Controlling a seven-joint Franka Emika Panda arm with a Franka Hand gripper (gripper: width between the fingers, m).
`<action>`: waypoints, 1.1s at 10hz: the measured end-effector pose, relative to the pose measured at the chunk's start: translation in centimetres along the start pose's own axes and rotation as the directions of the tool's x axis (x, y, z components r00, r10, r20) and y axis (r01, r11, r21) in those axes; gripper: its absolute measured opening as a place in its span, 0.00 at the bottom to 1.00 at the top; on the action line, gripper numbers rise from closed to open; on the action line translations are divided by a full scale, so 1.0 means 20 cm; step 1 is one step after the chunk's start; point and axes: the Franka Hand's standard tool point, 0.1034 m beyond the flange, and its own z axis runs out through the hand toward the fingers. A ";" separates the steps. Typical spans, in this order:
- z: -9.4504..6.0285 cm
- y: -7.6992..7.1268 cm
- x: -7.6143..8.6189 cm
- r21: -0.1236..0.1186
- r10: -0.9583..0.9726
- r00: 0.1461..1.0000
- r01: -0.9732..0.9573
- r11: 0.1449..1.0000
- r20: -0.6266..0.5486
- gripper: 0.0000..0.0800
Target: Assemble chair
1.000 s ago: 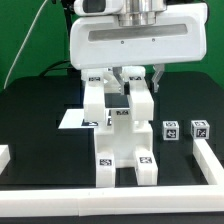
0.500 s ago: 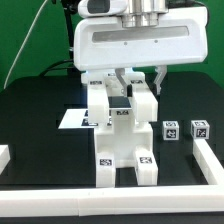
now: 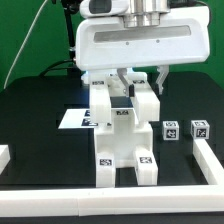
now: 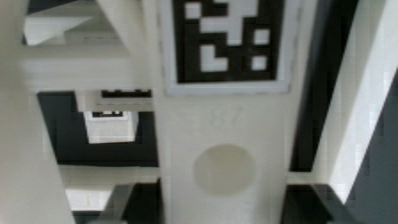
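I saw the chair standing part-built mid-worktop, beside the marker board. The gripper hung right over its top, fingers straddling an upright. Couldn't tell if it pinched. Two loose tagged blocks sat at the exterior view's right.

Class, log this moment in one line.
step: assembling chair | hand: astride its upright, grip unclear | blocks: two loose, exterior view's right
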 end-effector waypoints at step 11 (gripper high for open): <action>0.00 -0.02 0.03 -0.008 -0.029 0.998 0.028 1.000 -0.060 0.36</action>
